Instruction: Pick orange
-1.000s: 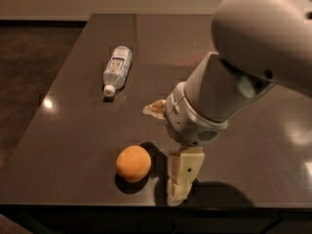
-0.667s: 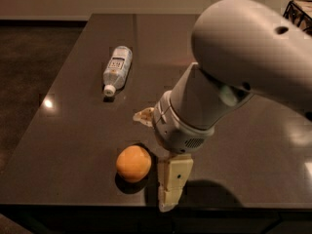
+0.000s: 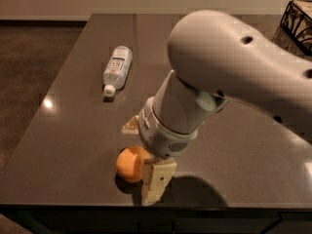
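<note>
Yellow-orange and round, the orange (image 3: 129,164) sits near the front edge of the dark surface (image 3: 68,130), apart from everything else on it. The hand (image 3: 140,163) is down at the fruit's level with its fingers (image 3: 157,180) spread. One pale finger stands just to the right and front of the orange, touching it or very nearly. The other shows behind the fruit, toward the back left, with a gap between them. So the hand is released and straddling the fruit, not clenched on it.

The bulky white arm (image 3: 234,67) reaches in from the right and hides the wrist and part of the far finger. A bottle (image 3: 117,69) lies on its side well back on the left, and a wire basket (image 3: 298,18) sits at the far right corner. Neither is in the way.

My reading is that the approach is about done and the grasp itself is the step in hand. The next move calls for closing the fingers squarely across the fruit's middle. A smooth round fruit can roll or squirt out if it is pinched off-centre, and the front edge is close. Once the grip is firm, a straight lift should follow.
</note>
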